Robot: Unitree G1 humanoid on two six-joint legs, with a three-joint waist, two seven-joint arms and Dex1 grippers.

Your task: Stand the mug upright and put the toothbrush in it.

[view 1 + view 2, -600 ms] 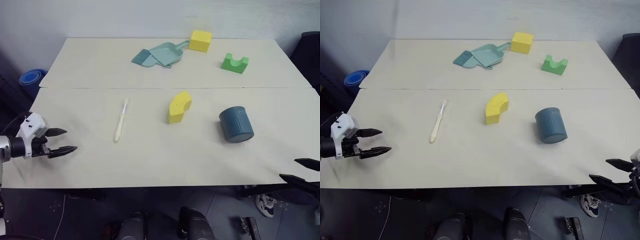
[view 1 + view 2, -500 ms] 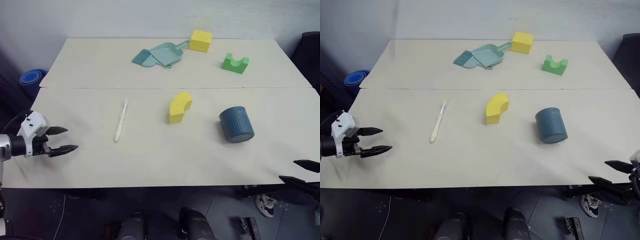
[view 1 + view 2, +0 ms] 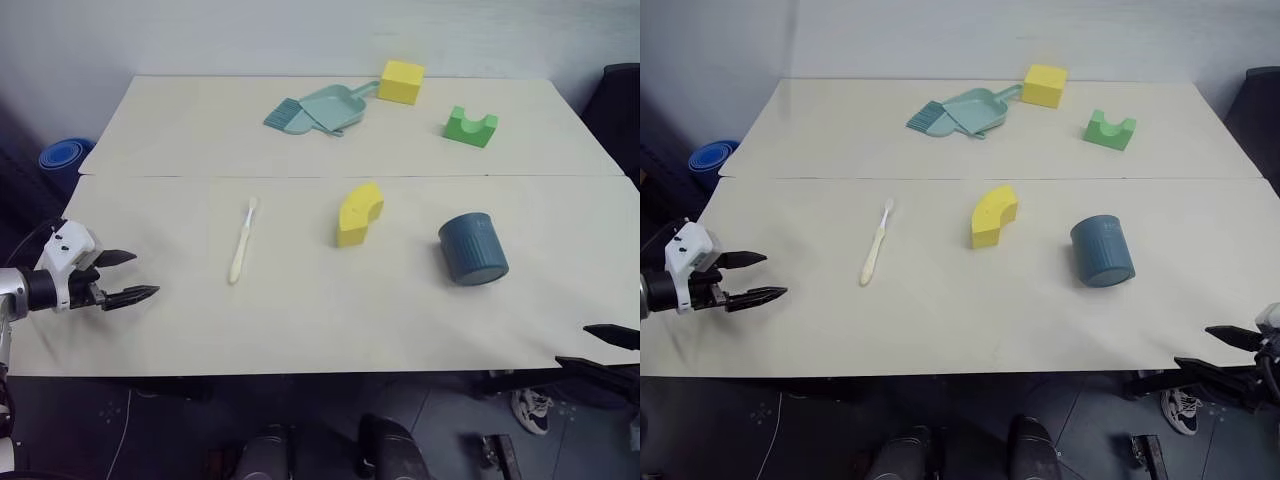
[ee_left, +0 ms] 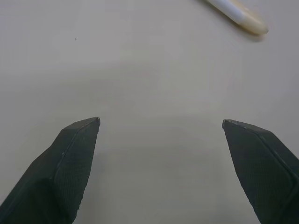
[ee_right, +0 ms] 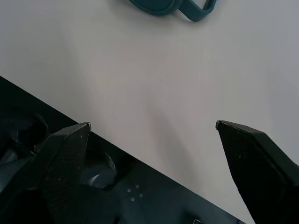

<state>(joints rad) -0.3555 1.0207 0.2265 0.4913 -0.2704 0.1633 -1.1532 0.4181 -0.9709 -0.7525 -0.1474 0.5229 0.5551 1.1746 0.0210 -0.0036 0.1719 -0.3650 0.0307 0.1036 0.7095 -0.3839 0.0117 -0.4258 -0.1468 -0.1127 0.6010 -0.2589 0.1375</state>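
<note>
The dark slate-blue mug (image 3: 472, 248) sits right of the table's middle, ribbed side showing and its opening not visible; its loop handle (image 5: 198, 7) shows in the right wrist view. The pale toothbrush (image 3: 242, 242) lies flat left of the middle, bristle head pointing away; its handle end (image 4: 240, 13) appears in the left wrist view. My left gripper (image 3: 146, 274) is open over the table's near left part, a hand's width left of the toothbrush. My right gripper (image 3: 571, 344) is open at the near right table edge, below the mug and well apart from it.
A yellow curved block (image 3: 358, 213) stands between the toothbrush and the mug. At the back are a teal dustpan with a hand brush (image 3: 320, 108), a yellow cube (image 3: 401, 81) and a green notched block (image 3: 469, 126). The table's front edge (image 3: 300, 372) is close.
The left gripper has edged slightly right over the table. The right gripper has sunk a little toward the table's front edge. Mug and toothbrush lie as before.
</note>
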